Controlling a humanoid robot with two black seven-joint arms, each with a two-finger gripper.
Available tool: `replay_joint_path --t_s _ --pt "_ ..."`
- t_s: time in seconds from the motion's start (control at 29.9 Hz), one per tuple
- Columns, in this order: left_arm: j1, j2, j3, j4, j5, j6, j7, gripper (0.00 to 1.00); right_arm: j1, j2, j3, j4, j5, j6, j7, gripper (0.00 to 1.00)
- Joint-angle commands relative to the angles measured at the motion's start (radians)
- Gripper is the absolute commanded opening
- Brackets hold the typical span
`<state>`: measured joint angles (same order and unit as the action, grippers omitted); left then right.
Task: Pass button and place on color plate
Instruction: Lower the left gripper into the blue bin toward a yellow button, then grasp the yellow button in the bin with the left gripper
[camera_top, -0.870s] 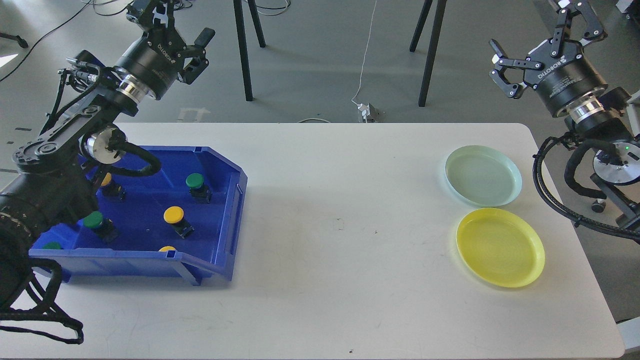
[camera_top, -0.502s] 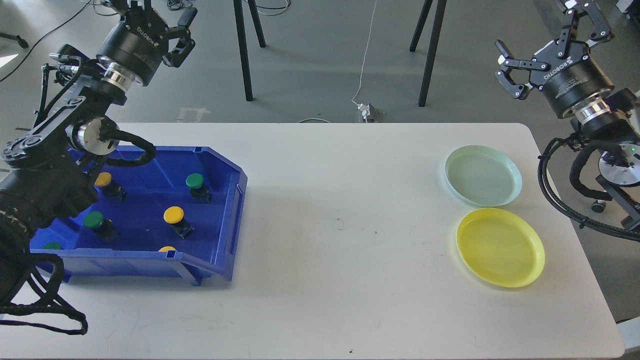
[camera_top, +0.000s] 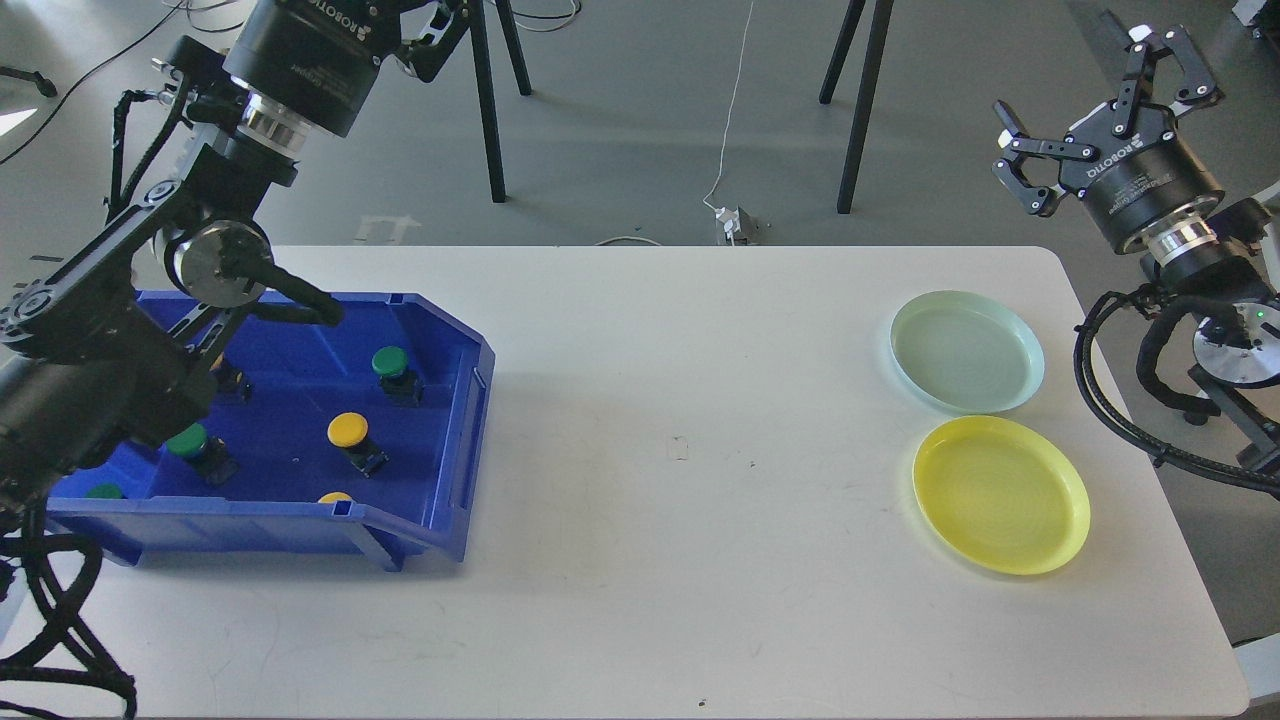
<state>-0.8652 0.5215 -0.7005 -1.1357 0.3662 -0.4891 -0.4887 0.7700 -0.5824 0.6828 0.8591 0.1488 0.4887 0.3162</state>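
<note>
Several green and yellow push buttons lie in a blue bin (camera_top: 462, 400) at the table's left: a green one (camera_top: 390, 362), a yellow one (camera_top: 348, 430), another green one (camera_top: 187, 441), others partly hidden. A pale green plate (camera_top: 967, 350) and a yellow plate (camera_top: 1000, 494) sit at the right; both hold nothing. My left gripper (camera_top: 420, 20) is high above the bin's back edge, open and empty, its fingertips cut off by the top edge. My right gripper (camera_top: 1075, 85) is open and empty, raised beyond the table's right corner.
The white table (camera_top: 680, 560) has a rounded right edge. Black stand legs (camera_top: 855, 110) and a white cable with a plug (camera_top: 735, 220) are on the floor behind the table. My left arm covers the bin's left part.
</note>
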Motion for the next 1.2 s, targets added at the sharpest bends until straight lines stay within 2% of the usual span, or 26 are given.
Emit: replay_joint_path --t_s 0.0,0.1,0.23,0.4,0.57,0.74,0.87,1.17 --pt "-0.047 0.175 0.122 -0.162 0.195 0.000 0.000 0.99 -0.006 0.004 0.000 -0.035 0.000 0.000 0.000 0.99" --pt "-0.138 0.306 0.313 -0.257 0.399 0.000 0.000 0.99 -0.006 0.030 -0.002 -0.063 0.000 0.000 0.000 0.99" --pt "-0.276 0.429 0.592 -0.292 0.667 0.007 0.000 0.98 -0.006 0.033 -0.003 -0.068 0.000 0.000 0.000 0.99" --pt "-0.393 0.479 0.795 -0.268 0.980 0.015 0.000 0.96 -0.011 0.033 -0.003 -0.069 0.000 0.000 -0.002 0.99" --pt "-0.399 0.473 0.875 -0.197 1.157 0.009 0.000 0.96 -0.009 0.023 -0.003 -0.074 0.000 0.000 -0.002 0.99" --pt "-0.394 0.421 0.940 -0.083 1.200 0.009 0.000 0.96 -0.014 0.018 -0.003 -0.074 0.000 0.000 -0.002 0.99" --pt "-0.380 0.347 0.964 0.033 1.228 0.010 0.000 0.96 -0.017 0.018 -0.003 -0.074 0.000 0.000 -0.002 0.99" --pt "-0.313 0.273 0.969 0.169 1.237 0.015 0.000 0.95 -0.026 0.016 -0.003 -0.075 0.000 0.000 0.000 0.99"
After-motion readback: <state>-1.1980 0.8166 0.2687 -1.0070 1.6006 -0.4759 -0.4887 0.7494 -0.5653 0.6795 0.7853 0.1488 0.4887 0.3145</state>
